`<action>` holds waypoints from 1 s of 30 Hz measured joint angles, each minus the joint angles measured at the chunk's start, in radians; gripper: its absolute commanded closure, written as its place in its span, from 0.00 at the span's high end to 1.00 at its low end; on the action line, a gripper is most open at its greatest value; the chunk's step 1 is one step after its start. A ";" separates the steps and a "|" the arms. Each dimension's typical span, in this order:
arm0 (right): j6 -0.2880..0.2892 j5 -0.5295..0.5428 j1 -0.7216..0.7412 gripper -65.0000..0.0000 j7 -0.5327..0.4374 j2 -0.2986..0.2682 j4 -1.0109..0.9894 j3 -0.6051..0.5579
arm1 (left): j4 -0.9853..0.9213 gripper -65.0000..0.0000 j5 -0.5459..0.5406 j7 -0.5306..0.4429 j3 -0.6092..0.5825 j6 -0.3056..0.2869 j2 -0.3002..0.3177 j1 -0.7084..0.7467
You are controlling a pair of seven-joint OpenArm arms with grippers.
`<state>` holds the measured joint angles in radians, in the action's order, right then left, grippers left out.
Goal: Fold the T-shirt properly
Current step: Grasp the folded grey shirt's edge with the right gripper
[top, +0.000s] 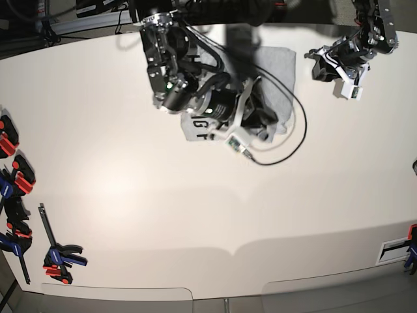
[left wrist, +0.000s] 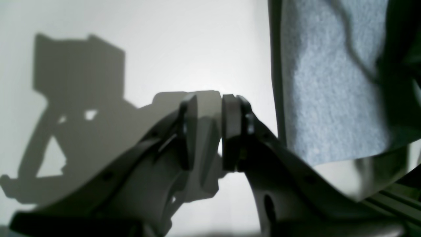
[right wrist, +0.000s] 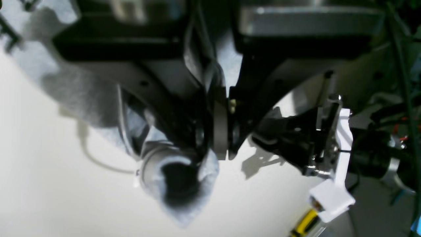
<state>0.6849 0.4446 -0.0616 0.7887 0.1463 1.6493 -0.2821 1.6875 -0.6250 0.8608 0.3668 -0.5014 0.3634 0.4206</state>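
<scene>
The grey T-shirt (top: pixel 277 65) lies bunched at the back of the white table (top: pixel 195 208), black lettering showing on its near edge (top: pixel 199 124). My right gripper (top: pixel 260 119) reaches into it from the left. In the right wrist view this gripper (right wrist: pixel 213 148) is shut on a fold of the T-shirt (right wrist: pixel 184 184), which hangs in a bunch just above the table. My left gripper (top: pixel 320 65) hovers at the shirt's right side. In the left wrist view its jaws (left wrist: pixel 210 131) stand slightly apart with nothing between them, and the T-shirt (left wrist: pixel 329 82) is to their right.
A black cable (top: pixel 290 140) loops over the table beside the shirt. Several red, blue and black clamps (top: pixel 13 176) (top: pixel 62 257) lie along the left edge. A clamp and label (top: pixel 397 251) sit at the right front edge.
</scene>
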 measured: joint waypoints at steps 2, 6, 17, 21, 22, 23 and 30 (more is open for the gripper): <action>0.000 0.000 0.001 0.00 -0.009 0.000 -0.025 -0.041 | 0.000 0.17 0.000 0.000 0.000 0.000 0.000 0.000; 0.000 0.000 0.000 0.00 -0.007 0.000 -0.040 -0.106 | 0.000 0.17 0.000 0.000 0.000 0.000 0.000 0.000; 0.000 0.198 0.085 0.26 -0.011 0.000 -0.039 -0.146 | 0.000 0.17 0.000 0.000 0.000 0.000 0.000 0.000; 0.000 0.223 0.135 0.26 0.061 0.000 -0.038 -0.147 | 0.000 0.17 0.000 0.000 0.000 0.000 0.000 0.000; 0.000 0.220 0.151 0.26 0.094 0.000 -0.037 -0.141 | 0.000 0.17 0.000 0.000 0.000 0.000 0.000 0.000; 0.000 0.220 0.166 0.26 0.130 0.001 -0.036 -0.133 | 0.000 0.17 0.000 0.000 0.000 0.000 0.000 0.000; 0.000 0.222 0.245 0.26 0.438 0.002 -0.013 0.060 | 0.000 0.17 0.000 0.000 0.000 0.000 0.000 0.000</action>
<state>0.6853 0.6666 0.1833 1.2266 0.1478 1.6363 -0.2226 1.6875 -0.6250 0.8608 0.3668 -0.5014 0.3630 0.4206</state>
